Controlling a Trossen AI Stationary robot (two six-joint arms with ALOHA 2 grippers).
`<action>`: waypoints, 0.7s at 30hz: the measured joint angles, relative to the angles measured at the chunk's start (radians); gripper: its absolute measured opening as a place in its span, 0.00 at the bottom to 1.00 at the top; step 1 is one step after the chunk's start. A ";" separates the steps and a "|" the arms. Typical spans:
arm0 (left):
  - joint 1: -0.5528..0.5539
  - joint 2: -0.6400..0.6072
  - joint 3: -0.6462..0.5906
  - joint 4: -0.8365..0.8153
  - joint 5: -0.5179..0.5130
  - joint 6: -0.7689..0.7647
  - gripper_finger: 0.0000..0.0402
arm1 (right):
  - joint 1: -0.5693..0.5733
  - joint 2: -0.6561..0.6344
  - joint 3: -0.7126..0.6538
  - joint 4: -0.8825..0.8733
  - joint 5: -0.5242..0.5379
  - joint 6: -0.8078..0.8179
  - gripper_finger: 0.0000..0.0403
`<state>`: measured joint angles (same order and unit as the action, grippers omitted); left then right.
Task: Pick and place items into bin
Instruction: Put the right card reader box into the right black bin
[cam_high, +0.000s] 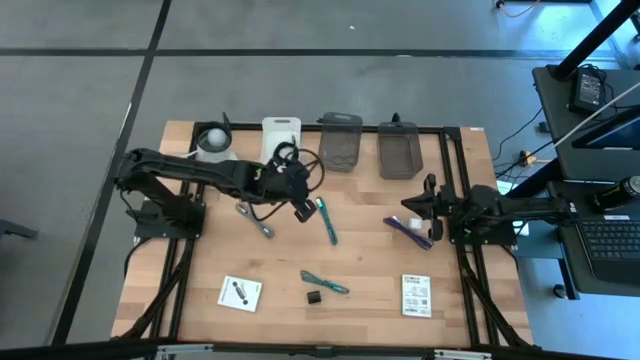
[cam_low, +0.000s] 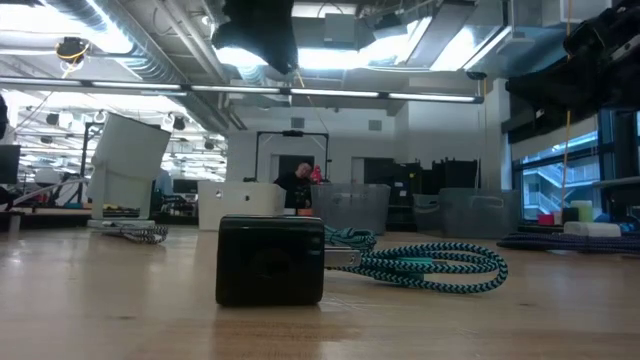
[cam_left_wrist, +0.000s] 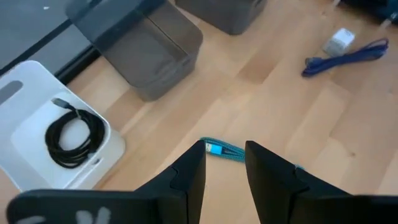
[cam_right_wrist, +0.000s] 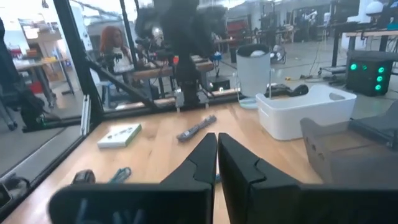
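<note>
High view shows you the black coiled cable (cam_high: 287, 155) lying in the white bin (cam_high: 281, 131) at the far edge of the wooden table (cam_high: 360, 250). Just in front of that bin the left gripper (cam_high: 303, 207) hangs over the teal braided cable with its fingers spread and nothing between them. Next to the white bin you have two empty grey bins (cam_high: 340, 140) in a row, and on its other side a white round container (cam_high: 213, 141). Farther from the bin lie the grey bundled cable (cam_high: 255, 220), the teal tie (cam_high: 324, 283), the tiny black block (cam_high: 314, 297), two white printed cards (cam_high: 240, 292), and the purple strip (cam_high: 409, 228) beside the right gripper (cam_high: 430, 210), whose fingers are pressed together. Around the table you see grey concrete floor; a desk with a laptop (cam_high: 608, 240) stands to the right.
</note>
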<state>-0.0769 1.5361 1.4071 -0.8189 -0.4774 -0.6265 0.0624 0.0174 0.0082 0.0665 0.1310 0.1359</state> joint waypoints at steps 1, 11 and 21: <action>-0.002 0.013 0.000 0.006 0.003 0.000 0.27 | 0.000 0.000 0.000 0.011 0.000 0.016 0.05; 0.002 0.143 0.000 0.125 0.068 0.027 0.25 | 0.000 0.037 0.064 0.068 0.001 0.069 0.01; 0.010 0.209 0.000 0.151 0.089 0.050 0.25 | 0.000 0.319 0.317 -0.083 0.018 0.074 0.01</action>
<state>-0.0673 1.7449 1.4067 -0.6682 -0.3880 -0.5768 0.0620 0.3367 0.3252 -0.0163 0.1493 0.2097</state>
